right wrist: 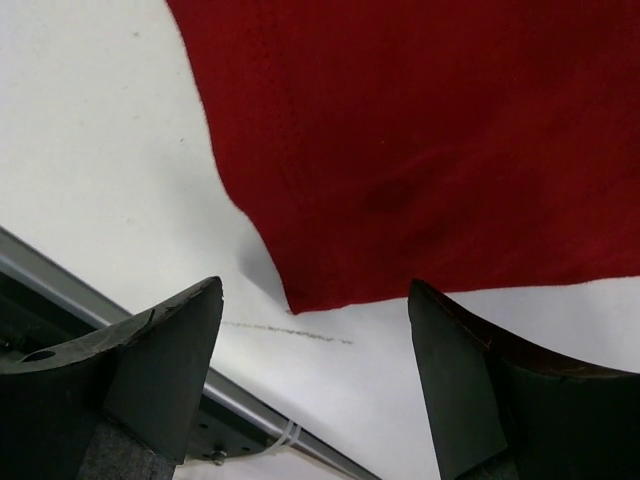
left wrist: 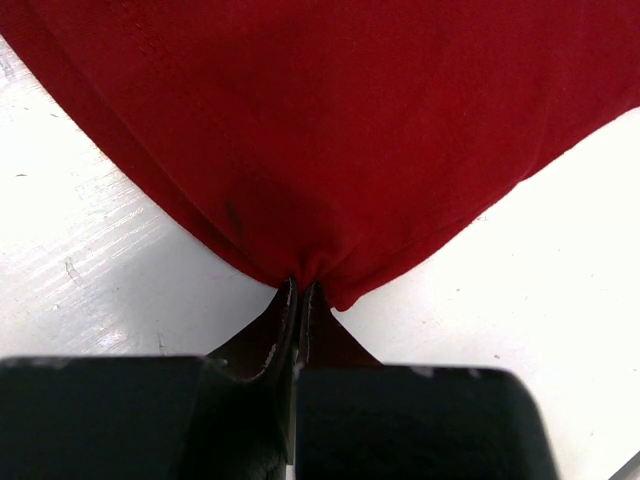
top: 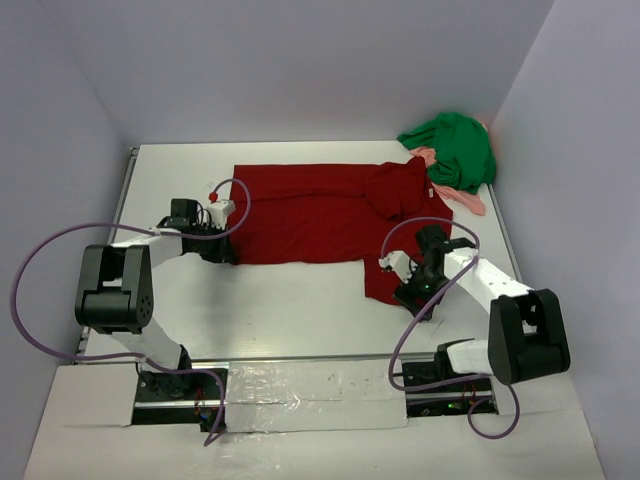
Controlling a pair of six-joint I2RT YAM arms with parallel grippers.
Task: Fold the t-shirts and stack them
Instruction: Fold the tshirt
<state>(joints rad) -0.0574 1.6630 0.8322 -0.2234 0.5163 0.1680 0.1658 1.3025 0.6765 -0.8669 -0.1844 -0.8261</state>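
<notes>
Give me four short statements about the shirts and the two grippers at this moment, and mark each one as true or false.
1. The left gripper is shut on a corner of the red shirt. True.
2. The right gripper is shut on the red shirt. False: it is open, with another corner of the shirt lying ungripped between its fingers.
3. The green shirt lies folded flat on the red shirt. False: it is bunched up in the far right corner of the table.
4. The pink cloth lies partly under the green shirt. True.
</notes>
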